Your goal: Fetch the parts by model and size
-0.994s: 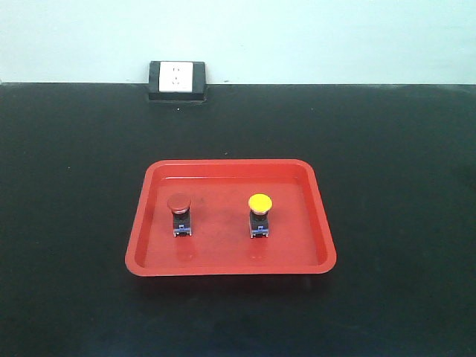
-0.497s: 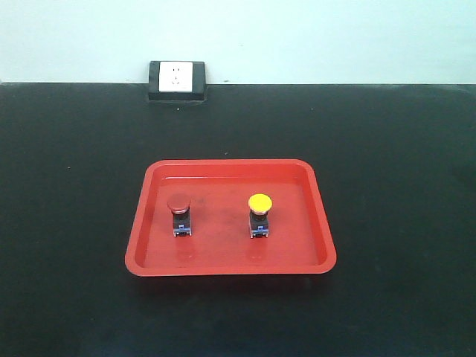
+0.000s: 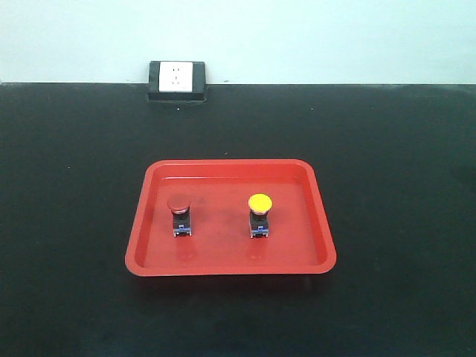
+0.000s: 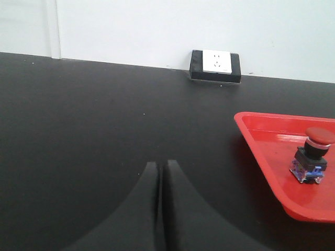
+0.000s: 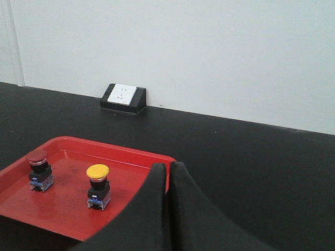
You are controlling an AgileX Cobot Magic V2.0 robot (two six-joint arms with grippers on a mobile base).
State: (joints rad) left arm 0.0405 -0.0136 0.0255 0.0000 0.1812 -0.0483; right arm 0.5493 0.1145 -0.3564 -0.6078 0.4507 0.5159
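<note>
**Two push-button switches stood in the red tray, both grippers closed and empty**

A red tray point(image 3: 230, 264) lay flat near the middle of the black desk point(image 3: 401, 149). Inside it stood two small push-button switches, both upright on dark bases with blue terminals at the bottom. The red switch point(image 3: 179, 214) sat in the left half of the tray as the front view showed it, and the yellow switch point(image 3: 259, 214) sat to its right, the two well apart and roughly level with one another. Neither touched the tray's raised rim, and neither touched the other.

At the far edge of the desk, against the pale wall point(image 3: 335, 37), sat a white socket plate in a black housing point(image 3: 177, 79), well apart from the tray.

The left gripper point(image 4: 162, 209) appeared at the bottom of the left wrist view with its two dark fingers pressed together, only a thin seam between them, and nothing held. It hung over bare desk, with the tray's near corner and the red switch off to its right. The right gripper point(image 5: 168, 204) looked the same in the right wrist view: fingers closed against each other and empty. Its tips stood in front of the tray's right-hand rim, with the yellow switch nearer to it than the red one. Neither gripper showed in the front view.
</note>
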